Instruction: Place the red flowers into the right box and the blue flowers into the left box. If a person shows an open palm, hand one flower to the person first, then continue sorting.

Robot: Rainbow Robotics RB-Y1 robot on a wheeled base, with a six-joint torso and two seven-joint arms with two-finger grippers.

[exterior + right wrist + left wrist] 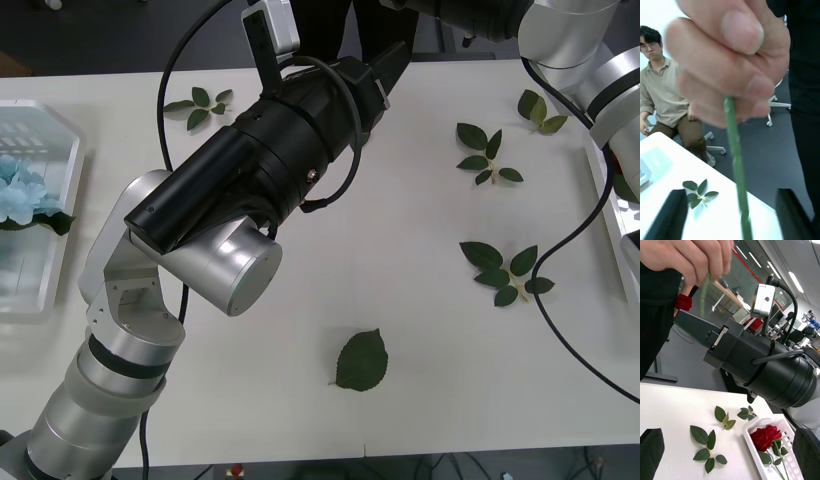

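Right gripper [732,213] raised beyond the table's far edge, fingers apart either side of a green stem [735,168]. A person's hand [726,56] pinches that stem from above. Left gripper [730,450] also lifted, fingers spread, empty. Two roses lie in the right box [790,442]; hydrangea [22,195] in the left box [40,290]. Leaf sprigs [505,270] scattered across the table [300,330].

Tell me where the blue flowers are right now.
In the front view, the blue flowers lie in the left box at the table's far left edge.
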